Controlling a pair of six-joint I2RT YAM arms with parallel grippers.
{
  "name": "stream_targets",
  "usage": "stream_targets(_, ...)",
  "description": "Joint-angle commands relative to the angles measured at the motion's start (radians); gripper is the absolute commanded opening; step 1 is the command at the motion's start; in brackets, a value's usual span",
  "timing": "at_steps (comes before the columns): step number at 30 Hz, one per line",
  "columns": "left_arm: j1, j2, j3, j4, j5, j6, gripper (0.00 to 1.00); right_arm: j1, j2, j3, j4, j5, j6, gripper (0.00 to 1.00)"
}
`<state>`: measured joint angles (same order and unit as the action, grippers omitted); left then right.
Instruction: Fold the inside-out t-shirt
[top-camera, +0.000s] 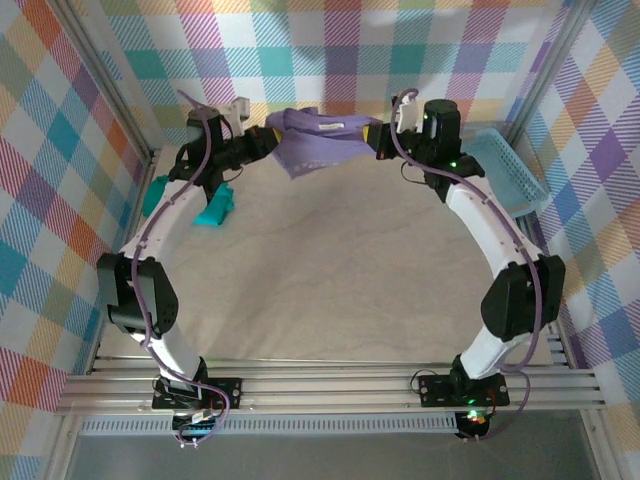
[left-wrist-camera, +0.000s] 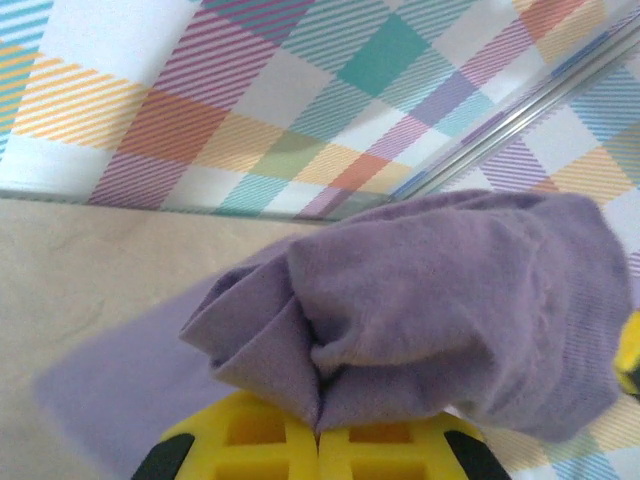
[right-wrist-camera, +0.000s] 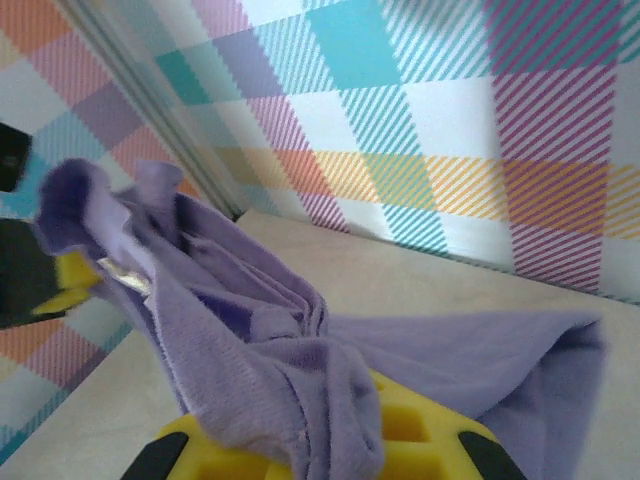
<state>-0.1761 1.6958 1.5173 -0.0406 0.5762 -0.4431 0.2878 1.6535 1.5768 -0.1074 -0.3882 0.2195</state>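
Shirt (top-camera: 318, 142) strung between left tool (top-camera: 268, 141) and right tool (top-camera: 378, 138) at the table's (top-camera: 330, 270) far end.
Each tool is clamped shut on bunched cloth, one per end, so the long axis runs side to side between them. It seems to hang clear of the table, though that is hard to judge from above; the slack droops nearer the left tool.

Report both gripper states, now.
Left gripper: closed, holding the purple t-shirt.
Right gripper: closed, holding the other end of the same t-shirt.
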Motion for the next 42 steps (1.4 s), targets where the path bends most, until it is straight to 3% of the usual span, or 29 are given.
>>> stream_targets(1,-0.010,-0.057,-0.189,0.012,0.015,0.015,0.00,0.001,-0.051,-0.154,0.005,-0.065,0.000,0.00)
stream_targets(5,-0.060,-0.161,-0.482,0.129,0.042,-0.011,0.00,0.004,-0.186,-0.441,0.049,-0.086,0.063,0.00)
stream_targets(8,-0.157,-0.258,-0.681,0.200,0.033,-0.041,0.00,0.020,-0.311,-0.652,0.042,-0.078,0.106,0.00)
stream_targets(12,-0.316,-0.365,-0.837,0.206,-0.037,-0.082,0.00,0.050,-0.447,-0.846,-0.009,-0.050,0.154,0.00)
stream_targets(15,-0.367,-0.410,-0.898,0.200,-0.091,-0.133,0.00,0.053,-0.490,-0.902,-0.065,-0.015,0.157,0.00)
stream_targets(21,-0.359,-0.330,-0.833,0.107,-0.152,-0.126,0.03,0.054,-0.394,-0.827,-0.157,0.113,0.118,0.00)
stream_targets(29,-0.286,-0.033,-0.645,0.007,-0.157,-0.116,0.11,0.040,-0.065,-0.633,-0.264,0.270,0.078,0.04)
stream_targets(36,-0.265,0.156,-0.498,-0.071,-0.202,-0.066,0.28,0.025,0.197,-0.438,-0.318,0.318,0.031,0.28)
stream_targets(42,-0.256,0.053,-0.489,-0.189,-0.269,-0.031,0.51,0.002,0.096,-0.430,-0.379,0.309,0.001,0.47)
